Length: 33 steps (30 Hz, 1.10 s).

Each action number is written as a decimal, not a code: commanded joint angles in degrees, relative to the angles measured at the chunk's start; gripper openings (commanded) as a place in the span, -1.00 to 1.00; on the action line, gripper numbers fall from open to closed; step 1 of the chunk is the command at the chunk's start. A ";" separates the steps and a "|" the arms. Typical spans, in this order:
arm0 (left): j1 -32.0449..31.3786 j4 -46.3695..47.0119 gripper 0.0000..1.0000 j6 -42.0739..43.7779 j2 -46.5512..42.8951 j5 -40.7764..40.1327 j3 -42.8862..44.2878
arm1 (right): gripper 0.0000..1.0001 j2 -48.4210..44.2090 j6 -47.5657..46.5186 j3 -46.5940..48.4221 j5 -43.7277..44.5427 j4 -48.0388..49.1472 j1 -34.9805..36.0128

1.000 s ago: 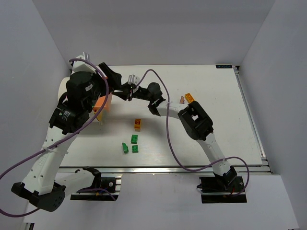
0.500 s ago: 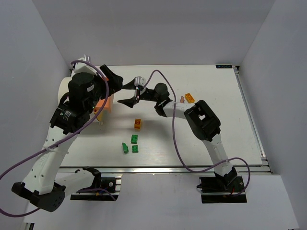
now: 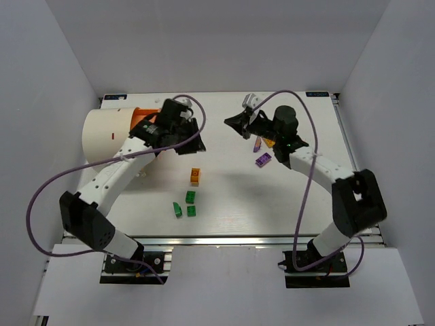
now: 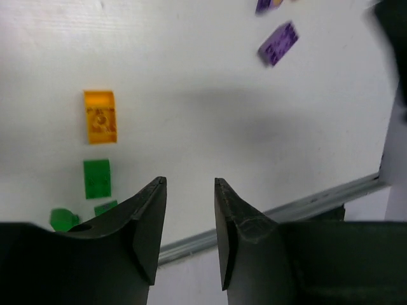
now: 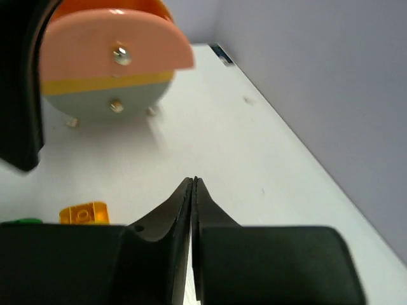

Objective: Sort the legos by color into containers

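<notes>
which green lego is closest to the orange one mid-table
The green lego right beside the orange lego; the other two greens sit farther off, nearer the table's front edge.

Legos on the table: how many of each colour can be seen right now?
Orange legos: 2 (one barely showing)
Green legos: 3
Purple legos: 2
Total: 7 in view

The left arm (image 3: 112, 175) and right arm (image 3: 318, 163) wear white shells with black joint housings; a purple cable (image 3: 299, 93) loops along each. The left gripper (image 4: 189, 181) is matte black (bases (image 3: 316, 261) too, apparently).
</notes>
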 commanded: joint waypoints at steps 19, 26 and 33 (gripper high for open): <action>-10.74 -8.46 0.62 -3.63 20.90 -30.25 -0.85 | 0.54 -12.22 0.77 2.02 2.61 -51.24 -19.88; -10.74 -0.54 0.67 1.38 25.74 -26.47 -2.96 | 0.54 -13.18 -0.55 1.23 -1.35 -51.78 -23.04; -8.98 1.31 0.37 2.70 30.57 -24.97 -1.74 | 0.52 -13.36 -0.99 2.11 -1.35 -53.19 -24.45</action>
